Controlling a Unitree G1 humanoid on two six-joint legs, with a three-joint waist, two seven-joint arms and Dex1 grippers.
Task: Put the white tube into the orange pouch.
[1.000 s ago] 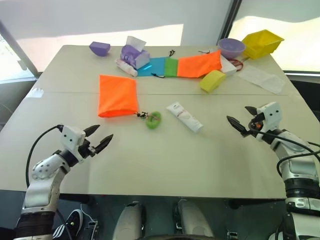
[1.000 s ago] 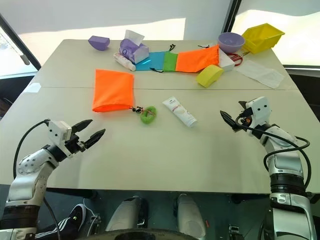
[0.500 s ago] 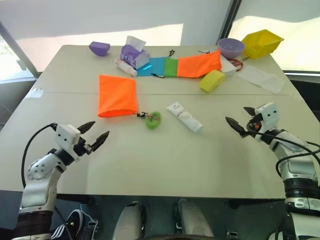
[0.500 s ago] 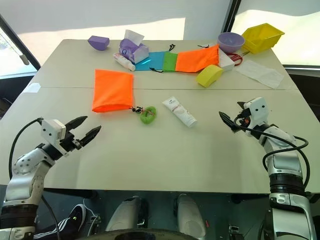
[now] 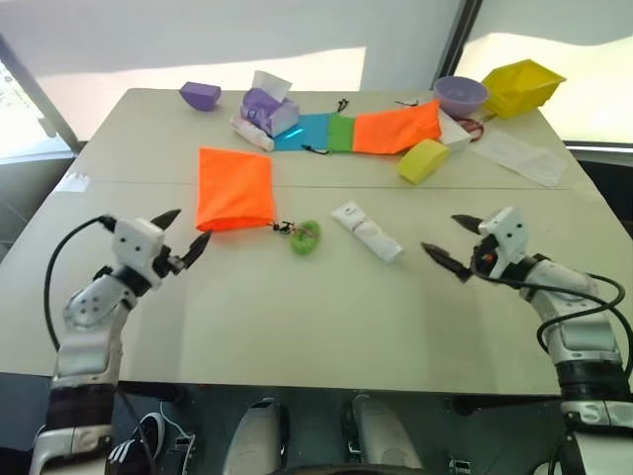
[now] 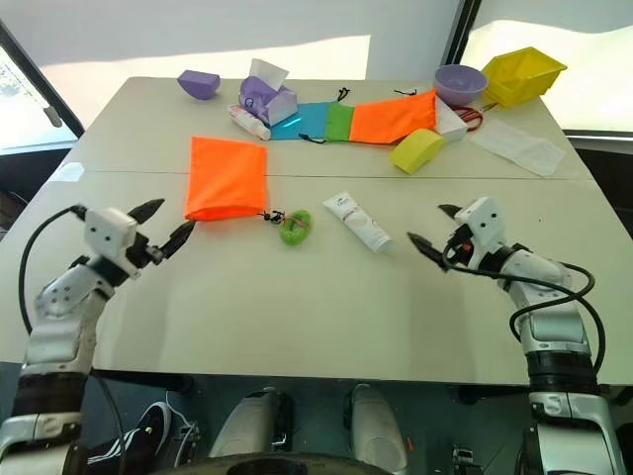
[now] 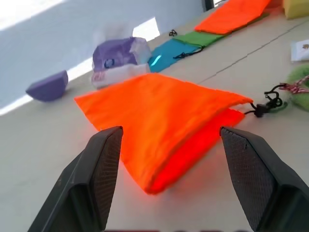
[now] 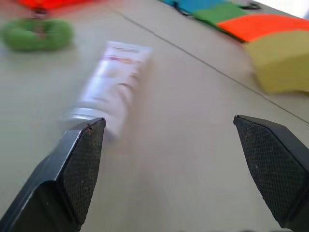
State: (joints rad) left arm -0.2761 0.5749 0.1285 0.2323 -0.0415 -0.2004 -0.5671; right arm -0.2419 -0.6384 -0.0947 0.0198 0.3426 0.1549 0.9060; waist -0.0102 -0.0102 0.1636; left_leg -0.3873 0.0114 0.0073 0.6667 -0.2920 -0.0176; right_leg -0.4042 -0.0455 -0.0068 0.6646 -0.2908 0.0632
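Both grippers have closed in toward the middle of the beige counter point(image 5: 326, 327) since a second ago: the left gripper point(image 5: 182, 236) now sits just short of the near edge of the bright orange fabric drawstring pouch point(image 5: 234, 188), and the right gripper point(image 5: 452, 243) has swung leftward, near the capped end of the small white plastic squeeze tube point(image 5: 366, 232). Each gripper has its black fingers spread wide and carries nothing.

Bare counter lies along the whole near edge and between the two arms. The far edge is crowded: a purple wedge-shaped block point(image 5: 200, 95), a purple tissue pack point(image 5: 267, 107), a second whitish tube point(image 5: 250, 133), blue point(image 5: 303, 132), green point(image 5: 339, 133) and orange point(image 5: 396, 127) flat pouches in a row, a yellow sponge-like block point(image 5: 422, 159), a lilac bowl point(image 5: 460, 95) and a yellow bin point(image 5: 522, 85) at the far right corner.

Faint reddish print on the white tube is too blurred to read.

That tube lies flat near the counter's centre, angled, cap toward the near right. The pouch lies flat to its left, its dark cord running to a fuzzy green ring point(image 5: 305, 237) between them.
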